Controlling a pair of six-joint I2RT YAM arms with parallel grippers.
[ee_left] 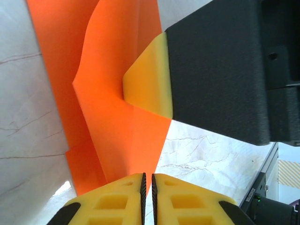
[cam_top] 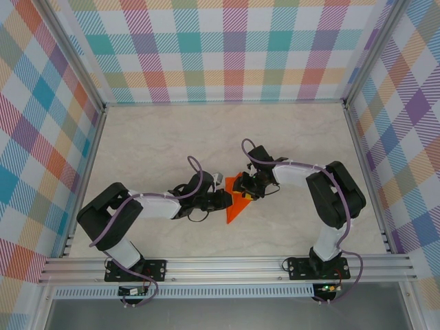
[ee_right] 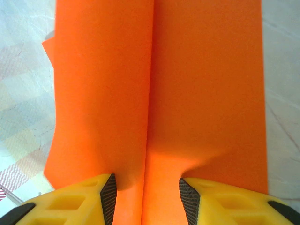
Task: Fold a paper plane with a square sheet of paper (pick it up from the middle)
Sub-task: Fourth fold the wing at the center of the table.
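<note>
paper point(cam_top: 234, 207): middle of surface point(cam_top: 172, 137)
left fingers point(ee_left: 117, 202): at its left edge
right fingers point(ee_right: 79, 204): over its far right part

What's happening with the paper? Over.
Left gripper nearly shut above paper edge. Right gripper open, straddling the fold. Paper partly folded, between both grippers.

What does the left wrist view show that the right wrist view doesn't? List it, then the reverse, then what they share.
Left wrist only: the left gripper nearly shut above the edge of the paper, and the other arm's yellow finger resting against the sheet's raised flap. Right wrist only: the right gripper open, its fingers straddling a lengthwise crease in the sheet. Both: the orange paper and the pale marbled table beneath it.
</note>
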